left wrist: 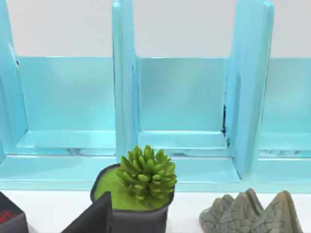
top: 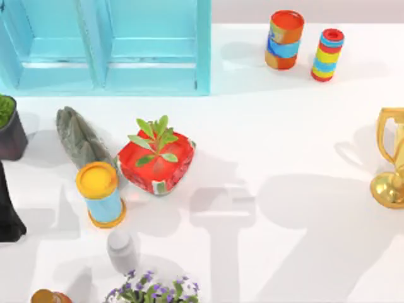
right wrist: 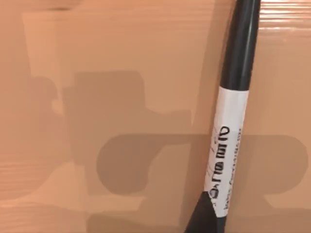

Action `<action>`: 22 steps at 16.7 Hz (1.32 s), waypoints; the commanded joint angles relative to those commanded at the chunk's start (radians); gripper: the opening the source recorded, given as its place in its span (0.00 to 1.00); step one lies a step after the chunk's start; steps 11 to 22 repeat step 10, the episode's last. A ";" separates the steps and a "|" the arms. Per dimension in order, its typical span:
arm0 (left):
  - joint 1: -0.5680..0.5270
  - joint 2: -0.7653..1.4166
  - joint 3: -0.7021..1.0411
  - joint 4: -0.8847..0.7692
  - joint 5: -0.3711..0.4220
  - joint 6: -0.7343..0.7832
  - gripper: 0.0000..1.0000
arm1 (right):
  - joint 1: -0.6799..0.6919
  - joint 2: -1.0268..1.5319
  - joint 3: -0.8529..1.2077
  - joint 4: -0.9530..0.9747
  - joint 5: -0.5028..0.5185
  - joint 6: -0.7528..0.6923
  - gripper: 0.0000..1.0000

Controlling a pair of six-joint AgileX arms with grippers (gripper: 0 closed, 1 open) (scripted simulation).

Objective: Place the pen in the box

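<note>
In the right wrist view, the pen (right wrist: 232,131) is a slim black marker with a white labelled band. It is above the tan cardboard of the box (right wrist: 121,97), running steeply down the picture from the top right. The right gripper holds it. A blocky shadow, shaped like a gripper and arm, falls over the cardboard and across the pen. The right wrist camera looks straight down from close above. The left wrist camera looks across the table's left end toward the shelf.
A cyan shelf (top: 107,47) spans the back left. The left half holds a red planter (top: 156,163), a yellow-lidded can (top: 100,192), a grey rock (top: 79,139), a dark succulent pot (top: 9,126), a white bottle (top: 122,249) and a black object (top: 7,211). Two striped cans (top: 284,39) stand back right, a gold trophy (top: 391,161) far right.
</note>
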 joint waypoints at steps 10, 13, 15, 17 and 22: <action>0.000 0.000 0.000 0.000 0.000 0.000 1.00 | 0.000 0.000 0.000 0.000 0.000 0.000 1.00; 0.000 0.000 0.000 0.000 0.000 0.000 1.00 | 0.000 0.000 0.000 0.000 0.000 0.000 1.00; 0.000 0.000 0.000 0.000 0.000 0.000 1.00 | 0.000 0.000 0.000 0.000 0.000 0.000 1.00; 0.000 0.000 0.000 0.000 0.000 0.000 1.00 | 0.000 0.000 0.000 0.000 0.000 0.000 1.00; 0.000 0.000 0.000 0.000 0.000 0.000 1.00 | 0.000 0.000 0.000 0.000 0.000 0.000 1.00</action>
